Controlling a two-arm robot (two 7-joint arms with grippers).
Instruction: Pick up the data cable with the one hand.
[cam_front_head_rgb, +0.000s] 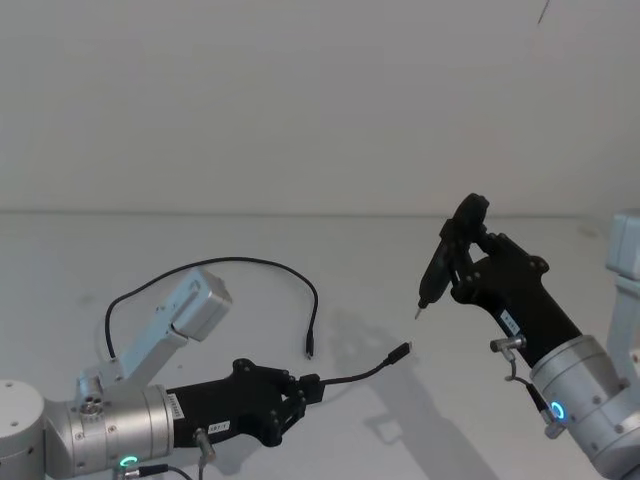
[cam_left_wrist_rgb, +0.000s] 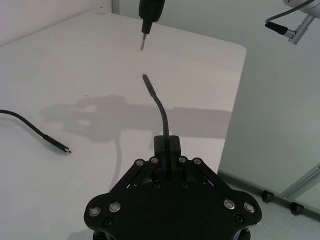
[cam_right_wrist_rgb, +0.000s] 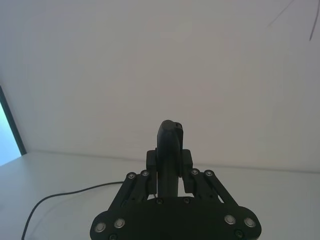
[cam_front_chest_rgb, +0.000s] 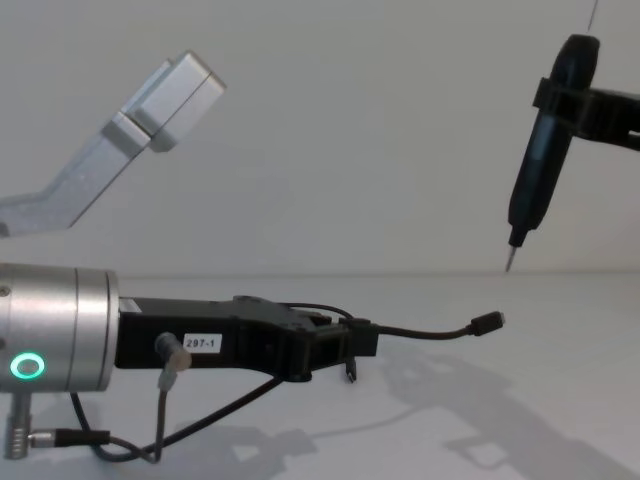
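My left gripper (cam_front_head_rgb: 308, 386), the long black hand with the white "297-1" label (cam_front_chest_rgb: 201, 343), is shut on the data cable (cam_front_head_rgb: 362, 374) a short way behind one plug. That plug (cam_front_chest_rgb: 488, 321) sticks out forward, raised off the white table (cam_front_head_rgb: 300, 440). The rest of the thin black cable loops back across the table to its other plug (cam_front_head_rgb: 309, 351). In the left wrist view the gripper (cam_left_wrist_rgb: 167, 146) pinches the cable (cam_left_wrist_rgb: 161, 110). My right gripper (cam_front_head_rgb: 462, 252) is shut on a black pen-shaped tool (cam_front_head_rgb: 438, 268), whose metal tip (cam_front_chest_rgb: 509, 262) hangs above and just beyond the raised plug.
A silver-white link of my left arm (cam_front_head_rgb: 185, 312) rises over the cable loop at the left. The table's side edge (cam_left_wrist_rgb: 235, 100) drops to the floor on the right. A plain light wall (cam_front_head_rgb: 300, 100) closes off the back.
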